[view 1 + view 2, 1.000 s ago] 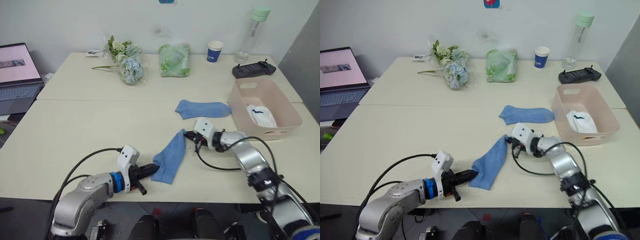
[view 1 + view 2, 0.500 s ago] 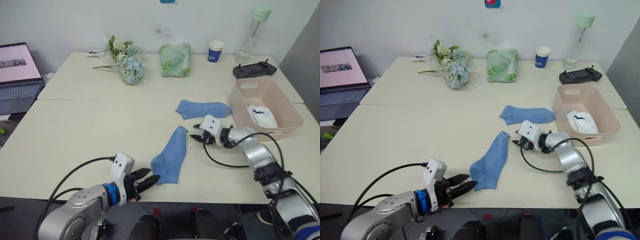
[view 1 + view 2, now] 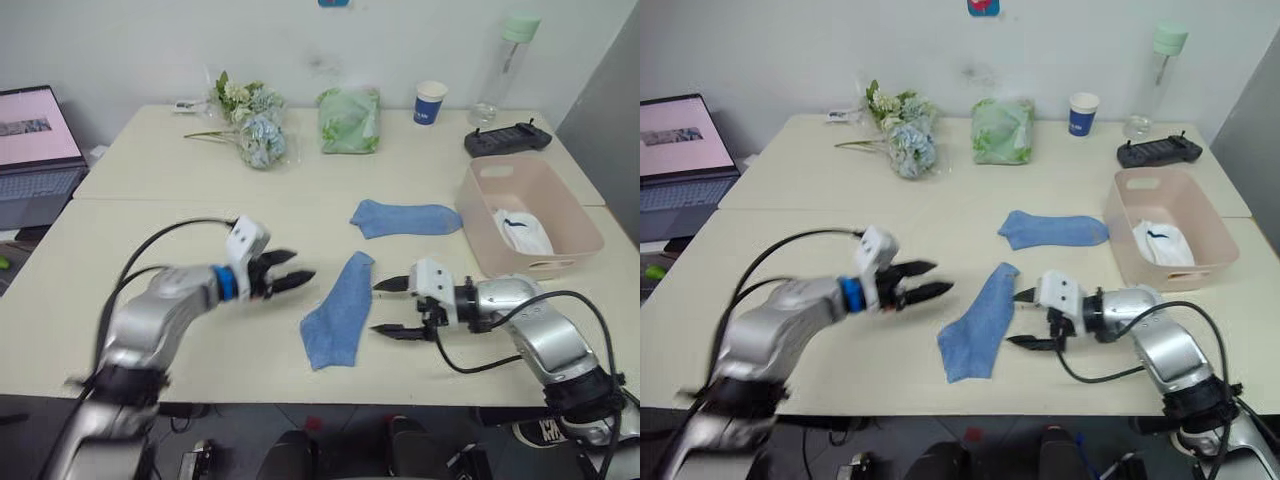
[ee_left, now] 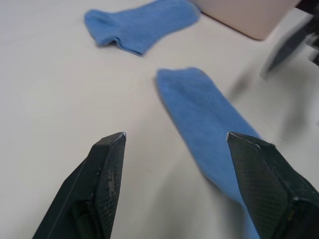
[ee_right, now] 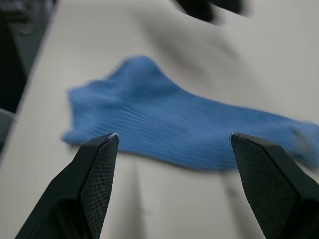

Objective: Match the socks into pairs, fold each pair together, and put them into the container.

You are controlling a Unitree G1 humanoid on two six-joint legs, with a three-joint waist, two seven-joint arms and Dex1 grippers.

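Broadly, two pale tables (image 3: 180,250) pushed together carry everything, with a laptop (image 3: 35,150) off the left side. On the right sits the pink container (image 3: 560,215), a white sock (image 3: 522,232) with a dark mark lying inside it. One light blue sock (image 3: 338,310) lies flat near the front edge, and a second blue sock (image 3: 405,217) lies beyond it, just left of the container. The left gripper (image 3: 292,276) hovers left of the near sock, fingers spread apart, holding nothing; the right gripper (image 3: 388,308) sits just right of it, fingers wide apart, also empty. Along the far edge stand a flower bouquet (image 3: 250,130), a green cloth bundle (image 3: 350,120), a water bottle (image 3: 505,65), a black controller (image 3: 507,138) and a blue-and-white paper cup (image 3: 430,102).
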